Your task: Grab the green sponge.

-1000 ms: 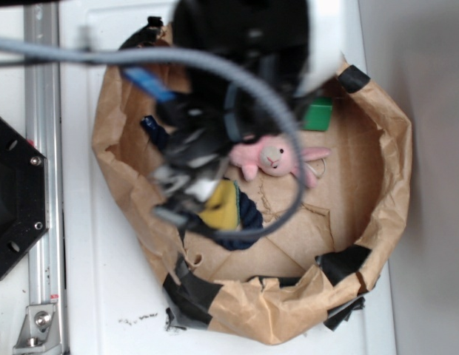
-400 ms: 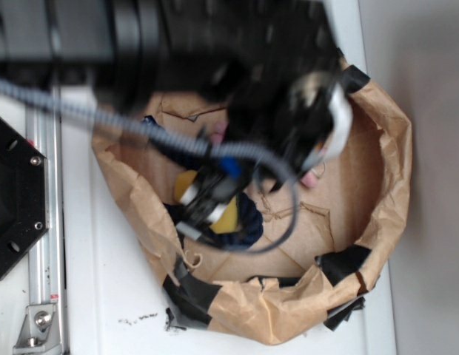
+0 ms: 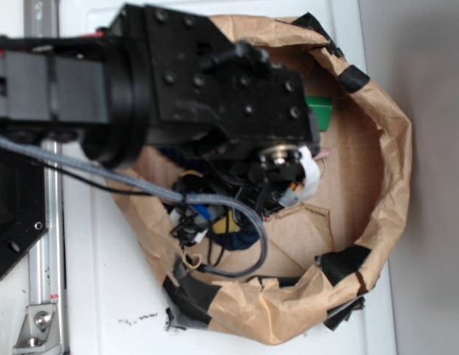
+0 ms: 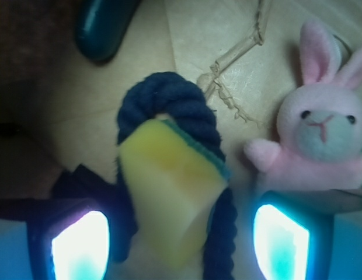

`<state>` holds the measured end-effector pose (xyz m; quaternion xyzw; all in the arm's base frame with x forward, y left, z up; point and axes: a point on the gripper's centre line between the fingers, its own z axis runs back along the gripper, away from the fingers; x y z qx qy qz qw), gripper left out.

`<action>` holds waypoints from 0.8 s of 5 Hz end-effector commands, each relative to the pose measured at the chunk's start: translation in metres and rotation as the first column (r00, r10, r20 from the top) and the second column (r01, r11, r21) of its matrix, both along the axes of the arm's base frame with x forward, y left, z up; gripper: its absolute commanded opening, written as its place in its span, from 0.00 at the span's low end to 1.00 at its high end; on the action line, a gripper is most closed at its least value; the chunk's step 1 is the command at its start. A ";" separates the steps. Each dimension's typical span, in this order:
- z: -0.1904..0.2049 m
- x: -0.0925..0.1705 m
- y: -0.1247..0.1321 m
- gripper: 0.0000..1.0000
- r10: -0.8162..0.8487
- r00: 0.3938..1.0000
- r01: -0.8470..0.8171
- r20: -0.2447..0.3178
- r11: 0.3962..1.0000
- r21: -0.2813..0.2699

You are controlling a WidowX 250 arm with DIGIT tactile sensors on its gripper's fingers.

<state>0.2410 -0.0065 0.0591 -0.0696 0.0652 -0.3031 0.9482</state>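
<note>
Wrist view is showing the green sponge [image 4: 169, 189] lying between the two lit fingers [image 4: 82, 245] of the end effector [image 4: 181, 245], which are being held well apart, one on each side of it and neither yet touching the foam as far as can be judged. The sponge is resting on the cardboard floor of the paper-lined box [image 3: 396, 170], toward the box's near-left part, on top of a dark blue rope loop [image 4: 169, 111]. Its long axis is running diagonally, from the upper left of the picture down toward the lower right, with the thin green scouring layer facing the upper right edge and the yellow foam facing the camera.

Several risks are being judged from here. Because the sponge is sitting skewed to the fingers, a closing grip may be catching it corner-first and twisting it out. The rope is lying directly under and around it, so strands could be pinched along with it. The pink plush bunny [image 4: 321, 134] is lying just beside the right-hand finger and could be nudged or trapped. In the exterior view the sponge [image 3: 228, 224] is being mostly hidden by the arm, while a green block [image 3: 320, 112] is sitting near the far wall, well apart.
</note>
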 end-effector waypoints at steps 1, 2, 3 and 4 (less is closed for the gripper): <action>-0.014 -0.016 -0.028 1.00 -0.058 0.998 0.058 -0.001 0.998 -0.009; -0.029 -0.016 -0.036 0.78 -0.056 0.998 0.056 -0.021 0.998 -0.004; -0.030 -0.011 -0.033 0.00 -0.019 1.000 0.019 -0.010 1.000 -0.012; -0.020 -0.007 -0.029 0.00 0.008 1.000 -0.008 0.014 1.000 0.003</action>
